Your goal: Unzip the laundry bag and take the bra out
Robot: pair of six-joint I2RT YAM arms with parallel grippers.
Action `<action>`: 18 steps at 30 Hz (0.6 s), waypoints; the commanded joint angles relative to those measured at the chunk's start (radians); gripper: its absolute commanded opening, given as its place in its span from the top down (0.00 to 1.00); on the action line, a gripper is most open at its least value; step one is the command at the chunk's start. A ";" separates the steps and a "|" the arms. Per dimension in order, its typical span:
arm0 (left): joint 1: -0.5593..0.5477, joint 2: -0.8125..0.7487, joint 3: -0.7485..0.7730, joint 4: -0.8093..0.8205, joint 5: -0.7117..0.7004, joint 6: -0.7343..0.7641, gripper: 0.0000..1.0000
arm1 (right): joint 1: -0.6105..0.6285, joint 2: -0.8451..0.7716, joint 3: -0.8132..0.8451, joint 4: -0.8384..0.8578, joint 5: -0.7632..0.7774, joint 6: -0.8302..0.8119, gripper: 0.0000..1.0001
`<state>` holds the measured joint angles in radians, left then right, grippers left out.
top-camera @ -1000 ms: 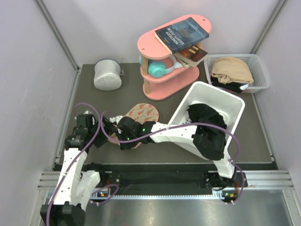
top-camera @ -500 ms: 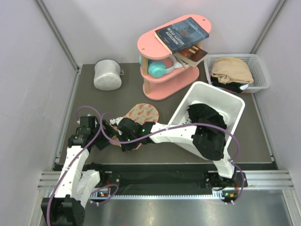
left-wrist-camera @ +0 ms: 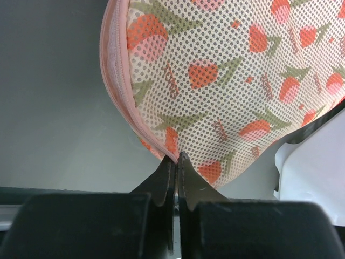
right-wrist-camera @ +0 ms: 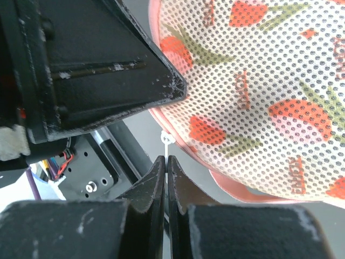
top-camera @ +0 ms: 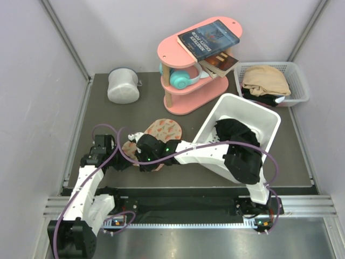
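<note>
Clamping the near rim of the laundry bag [left-wrist-camera: 232,91], the left gripper [left-wrist-camera: 177,160] is pressed together; the right gripper [right-wrist-camera: 166,160] is closed too, a small white tab [right-wrist-camera: 166,139] at its tips, whether caught is unclear. From above, the arms [top-camera: 205,154] hide the bag's near half; the rest lies on the dark tabletop [top-camera: 108,118] between pale walls [top-camera: 32,65].

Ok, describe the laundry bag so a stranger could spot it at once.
Find the pink three-tier shelf at the back. Directly in front of it, left of the white tub, lies the laundry bag. It alone is flat beige-pink mesh printed with red tulips, edged by a pink zipper.
</note>
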<state>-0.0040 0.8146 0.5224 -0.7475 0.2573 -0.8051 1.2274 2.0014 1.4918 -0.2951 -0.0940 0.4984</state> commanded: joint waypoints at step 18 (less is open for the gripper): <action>-0.004 0.024 0.019 0.048 -0.018 0.021 1.00 | -0.100 -0.208 -0.220 0.102 0.069 0.068 1.00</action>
<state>-0.0074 0.8230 0.5224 -0.7361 0.2581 -0.8013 1.1473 1.8557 1.2736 -0.2165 -0.0685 0.5621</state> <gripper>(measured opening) 0.023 0.007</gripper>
